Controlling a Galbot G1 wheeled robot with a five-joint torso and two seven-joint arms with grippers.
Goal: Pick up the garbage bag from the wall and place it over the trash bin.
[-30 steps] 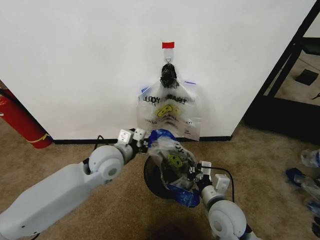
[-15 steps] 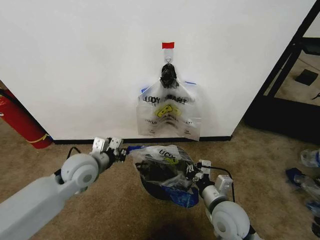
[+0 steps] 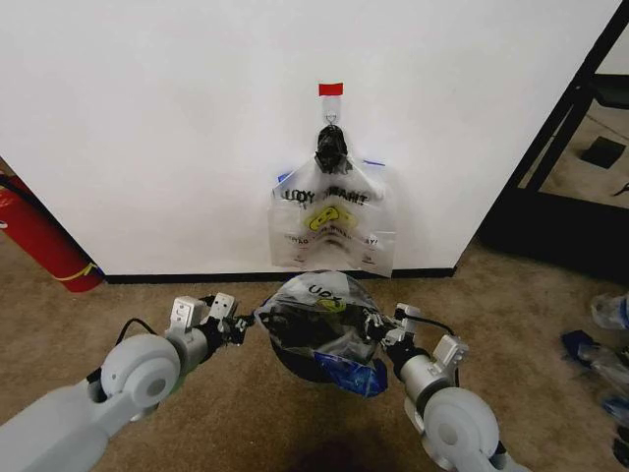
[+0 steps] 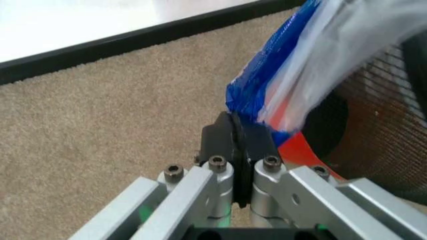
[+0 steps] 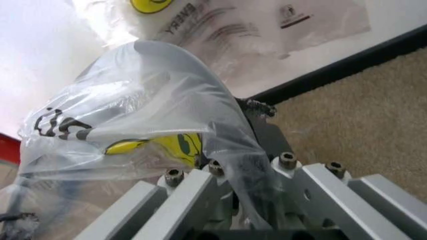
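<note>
**Garbage bag stretched over the bin, one gripper on each side**

The garbage bag (image 3: 319, 313) is spread out over the top of the trash bin (image 3: 313, 369). It sits on the brown carpet (image 3: 236, 413), near the robot and just in front of the wall (image 3: 177, 118). The bag is clear plastic with black letters and a yellow smiley face. A blue part of it hangs down on the near right side of the bin.

The left gripper (image 3: 239, 329) is at the left edge of the bag. In the left wrist view, its black fingers (image 4: 227, 137) are pressed tight together on the blue edge of the bag (image 4: 267, 85). The dark mesh side of the bin (image 4: 387, 145) and its red base (image 4: 303, 155) are just beside them.

The right gripper (image 3: 376, 332) is at the right edge of the bag. In the right wrist view, the plastic (image 5: 153, 115) drapes right over the fingers, and they are pinched shut on it.

Farther away, a bunch of the same bags (image 3: 332, 226) hangs on the wall from a black knot (image 3: 330, 147), under a small red tape strip (image 3: 330, 88). A black baseboard (image 3: 167, 278) runs along the bottom of the wall. A red fire extinguisher (image 3: 39, 241) leans at the far left.
</note>
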